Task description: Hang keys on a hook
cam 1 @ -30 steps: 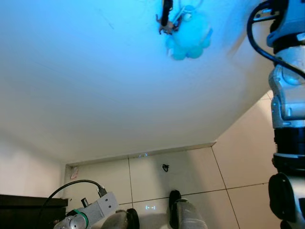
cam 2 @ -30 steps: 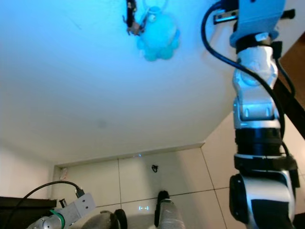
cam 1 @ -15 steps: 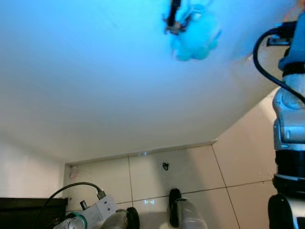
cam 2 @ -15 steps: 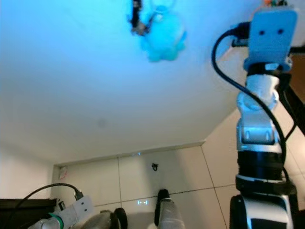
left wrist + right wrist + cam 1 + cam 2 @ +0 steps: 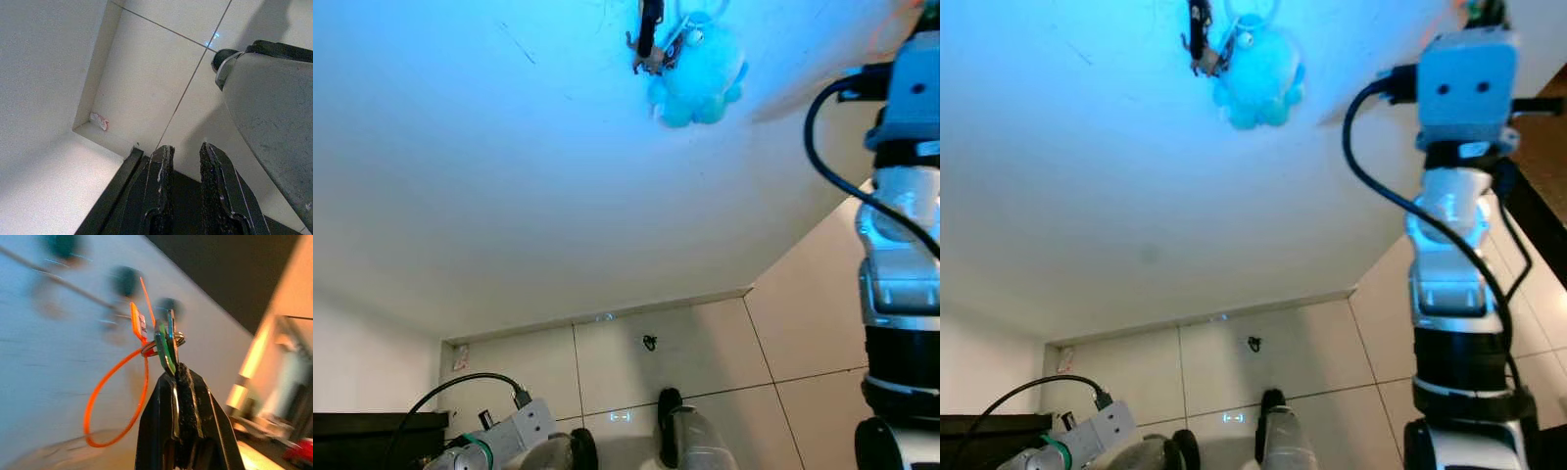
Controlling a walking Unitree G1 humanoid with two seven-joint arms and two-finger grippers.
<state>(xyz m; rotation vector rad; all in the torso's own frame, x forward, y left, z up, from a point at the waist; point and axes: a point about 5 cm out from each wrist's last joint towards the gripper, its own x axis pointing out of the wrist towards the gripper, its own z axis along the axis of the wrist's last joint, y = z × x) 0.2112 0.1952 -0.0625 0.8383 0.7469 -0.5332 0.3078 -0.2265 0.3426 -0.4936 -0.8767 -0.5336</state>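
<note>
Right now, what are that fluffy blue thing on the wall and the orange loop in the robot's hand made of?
The blue toy looks like soft plush: fuzzy, lumpy outline, matte.

The orange loop looks like thin smooth plastic cord, holding a springy curve. It hangs from keys that look like metal, with a shiny ring, pinched in the right hand.

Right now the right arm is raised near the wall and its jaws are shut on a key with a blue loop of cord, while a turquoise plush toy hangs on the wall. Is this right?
Not quite: the loop of cord is orange, not blue, as the right wrist view shows. The rest holds: the right gripper is shut on the key, and a turquoise plush toy hangs on the wall.
</note>
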